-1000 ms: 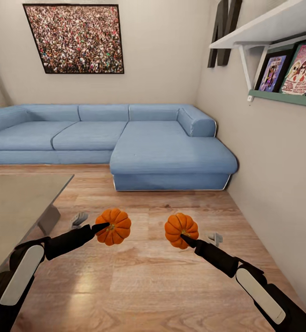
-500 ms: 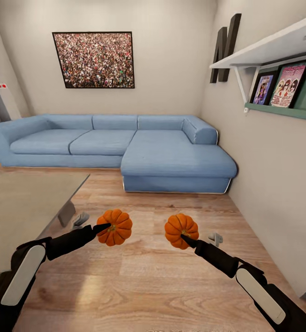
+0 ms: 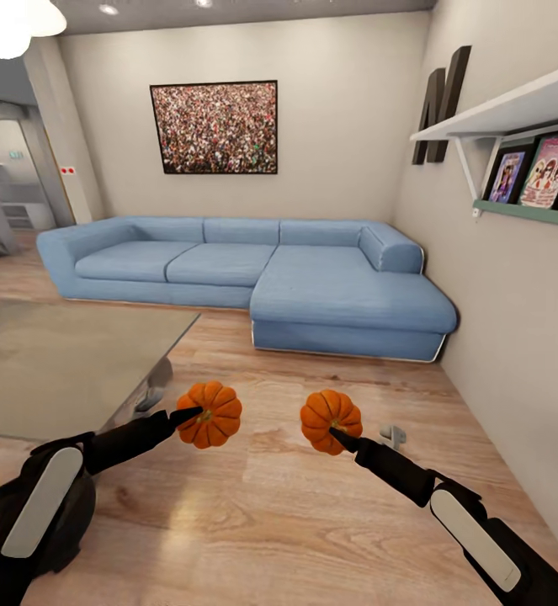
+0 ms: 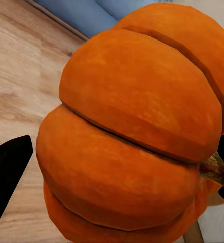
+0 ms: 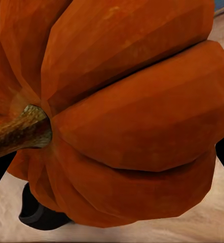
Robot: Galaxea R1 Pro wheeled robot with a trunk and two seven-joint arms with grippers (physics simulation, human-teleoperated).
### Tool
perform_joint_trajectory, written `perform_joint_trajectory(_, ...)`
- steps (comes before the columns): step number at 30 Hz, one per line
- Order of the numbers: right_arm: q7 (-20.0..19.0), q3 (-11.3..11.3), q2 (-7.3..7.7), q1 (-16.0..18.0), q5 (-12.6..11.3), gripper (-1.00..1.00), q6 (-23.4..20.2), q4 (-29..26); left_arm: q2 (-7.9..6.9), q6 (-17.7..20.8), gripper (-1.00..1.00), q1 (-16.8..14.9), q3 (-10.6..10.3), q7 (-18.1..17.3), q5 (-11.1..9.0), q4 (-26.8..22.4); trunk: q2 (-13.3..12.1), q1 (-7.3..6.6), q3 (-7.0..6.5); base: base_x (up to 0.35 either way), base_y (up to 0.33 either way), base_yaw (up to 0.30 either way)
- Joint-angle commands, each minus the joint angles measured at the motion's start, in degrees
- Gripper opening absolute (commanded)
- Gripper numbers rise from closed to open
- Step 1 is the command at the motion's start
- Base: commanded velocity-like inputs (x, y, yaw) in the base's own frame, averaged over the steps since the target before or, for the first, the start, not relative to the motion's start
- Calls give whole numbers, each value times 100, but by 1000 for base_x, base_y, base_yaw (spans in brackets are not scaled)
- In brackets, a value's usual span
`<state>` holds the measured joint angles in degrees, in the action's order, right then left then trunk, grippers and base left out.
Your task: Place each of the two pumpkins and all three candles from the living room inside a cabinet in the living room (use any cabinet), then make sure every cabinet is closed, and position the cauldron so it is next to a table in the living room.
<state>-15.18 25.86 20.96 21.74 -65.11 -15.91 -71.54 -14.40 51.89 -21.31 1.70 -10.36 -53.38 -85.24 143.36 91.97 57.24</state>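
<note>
Pumpkins are both in hand: left gripper [image 3: 196, 412] pinches one pumpkin [image 3: 210, 414] between its fingers, right gripper [image 3: 333, 433] the other pumpkin [image 3: 330, 419]. Stowing, candles, cabinet closing and cauldron all seem left.

Head view: high behind both arms, facing forward and down.
Left wrist view: pressed close to the left pumpkin [image 4: 132, 131].
Right wrist view: equally close to the right pumpkin [image 5: 122, 101].
Shared: both pumpkins.
</note>
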Motion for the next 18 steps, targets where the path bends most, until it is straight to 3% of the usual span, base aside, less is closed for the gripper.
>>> perform_joint_trajectory(1,6,7,5,2,-48,-100,-17,-1,2,24,-100,-4,10,-36,40,2,2,-1,-1,-8,0,214)
perform_joint_trajectory(6,6,7,4,3,-45,-100,-17,-1,7,24,-100,-4,8,-36,40,7,2,-1,-30,-96,0,214)
perform_joint_trajectory(18,22,11,-3,2,-43,-100,-17,-1,-1,15,-100,3,21,-56,26,3,2,-1,-101,-311,-26,214)
